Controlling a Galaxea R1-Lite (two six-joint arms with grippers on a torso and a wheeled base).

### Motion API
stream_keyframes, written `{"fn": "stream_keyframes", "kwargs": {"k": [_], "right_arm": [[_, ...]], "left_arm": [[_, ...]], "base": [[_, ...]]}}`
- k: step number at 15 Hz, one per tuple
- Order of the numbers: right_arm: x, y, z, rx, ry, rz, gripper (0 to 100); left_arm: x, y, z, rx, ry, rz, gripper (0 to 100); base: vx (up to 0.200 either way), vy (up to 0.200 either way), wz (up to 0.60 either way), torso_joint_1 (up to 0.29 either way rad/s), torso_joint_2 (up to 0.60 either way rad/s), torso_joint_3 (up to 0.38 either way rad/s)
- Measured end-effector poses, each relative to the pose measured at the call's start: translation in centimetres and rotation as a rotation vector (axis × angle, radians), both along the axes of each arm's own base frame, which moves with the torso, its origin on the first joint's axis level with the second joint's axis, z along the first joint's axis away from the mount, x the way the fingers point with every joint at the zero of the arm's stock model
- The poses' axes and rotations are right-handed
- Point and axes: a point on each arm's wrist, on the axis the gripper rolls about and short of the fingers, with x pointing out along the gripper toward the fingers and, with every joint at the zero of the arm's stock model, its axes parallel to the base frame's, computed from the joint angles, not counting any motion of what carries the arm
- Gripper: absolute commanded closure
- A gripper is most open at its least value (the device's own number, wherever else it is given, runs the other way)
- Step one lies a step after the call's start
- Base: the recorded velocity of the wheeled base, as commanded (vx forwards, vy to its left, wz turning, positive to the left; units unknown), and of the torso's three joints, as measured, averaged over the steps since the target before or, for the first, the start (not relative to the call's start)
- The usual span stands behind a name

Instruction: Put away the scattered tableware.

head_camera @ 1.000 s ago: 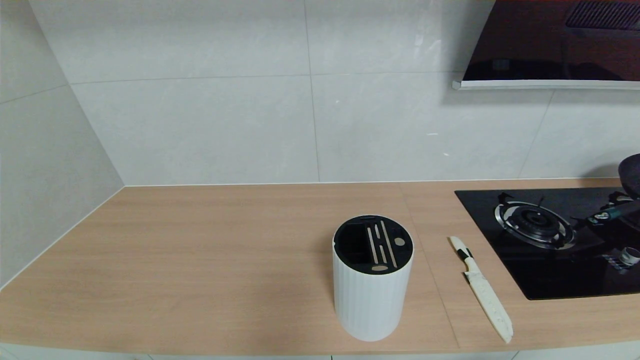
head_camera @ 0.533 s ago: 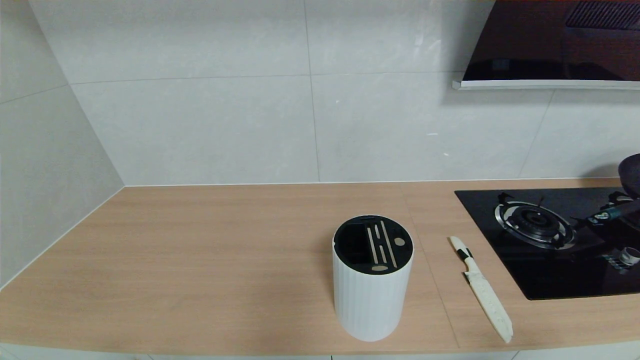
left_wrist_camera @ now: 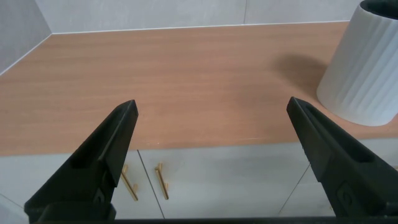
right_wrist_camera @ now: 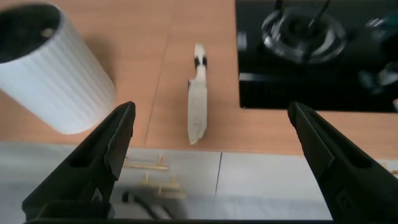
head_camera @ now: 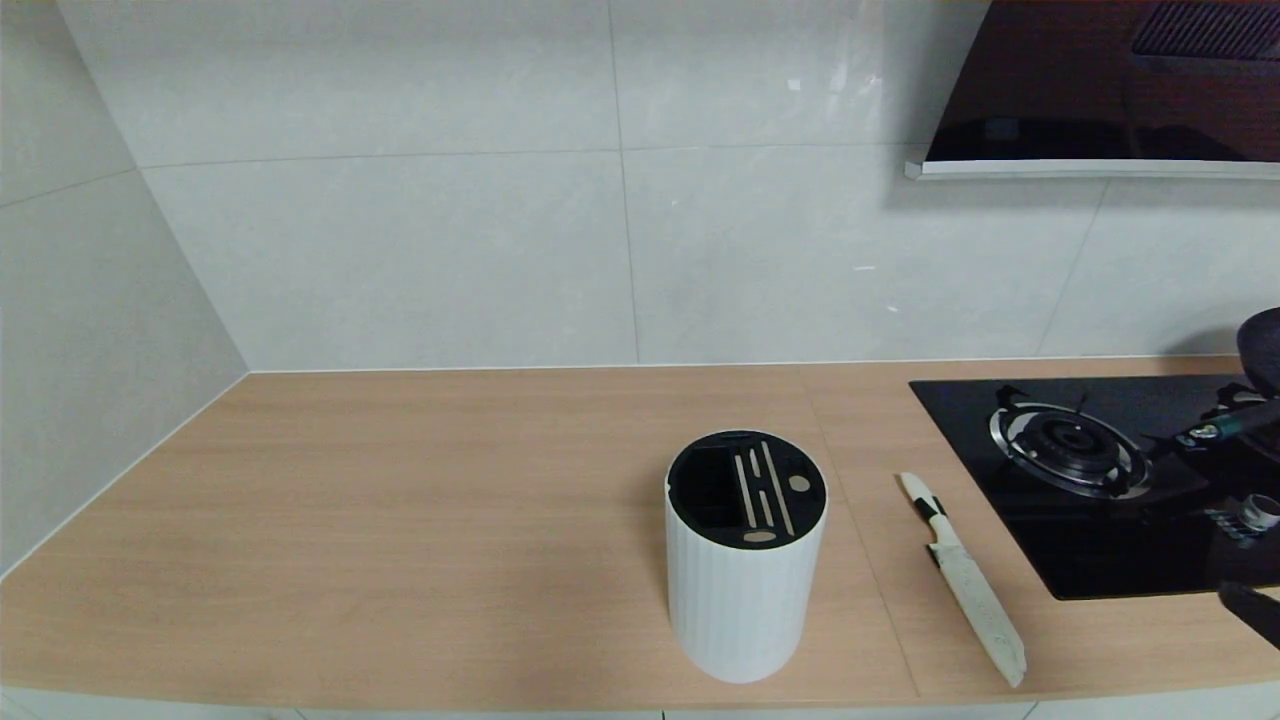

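Counter [head_camera: 450, 520] edge sits near the flat knife [head_camera: 962, 580] (left gripper [left_wrist_camera: 211, 106], right gripper [right_wrist_camera: 210, 112] spread, empty); a glancing pinch may shove it off.

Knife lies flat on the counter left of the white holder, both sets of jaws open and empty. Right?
Wrong side: in the head view the knife lies right of the white holder, between it and the hob. Rest holds: flat on the counter, left gripper and right gripper jaws open, empty.
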Motion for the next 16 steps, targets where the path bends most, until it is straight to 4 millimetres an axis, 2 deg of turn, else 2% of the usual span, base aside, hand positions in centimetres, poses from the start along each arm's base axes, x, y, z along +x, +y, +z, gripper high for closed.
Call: {"fn": "stream_keyframes", "kwargs": {"k": [3, 5, 9, 12, 16], "right_arm": [[6.0, 0.6, -0.5, -0.017, 0.089, 0.006, 0], [9.8, 1.2, -2.1, -0.036, 0.134, 0.003, 0], [15.9, 2.3, -6.0, -0.053, 0.158, 0.004, 0], [18.8, 2.9, -9.2, -0.061, 0.205, 0.01, 0], [20.9, 3.7, -12.9, -0.072, 0.265, 0.028, 0]], "left_arm": [[0.0, 0.0, 0.0, 0.0, 0.0, 0.0, 0], [0.0, 0.0, 0.0, 0.0, 0.0, 0.0, 0], [0.0, 0.0, 0.0, 0.0, 0.0, 0.0, 0], [0.0, 0.0, 0.0, 0.0, 0.0, 0.0, 0], [0.0, 0.0, 0.0, 0.0, 0.0, 0.0, 0]], "base": [[0.0, 0.0, 0.0, 0.0, 0.0, 0.0], [0.0, 0.0, 0.0, 0.0, 0.0, 0.0], [0.0, 0.0, 0.0, 0.0, 0.0, 0.0], [0.0, 0.0, 0.0, 0.0, 0.0, 0.0], [0.0, 0.0, 0.0, 0.0, 0.0, 0.0]]}}
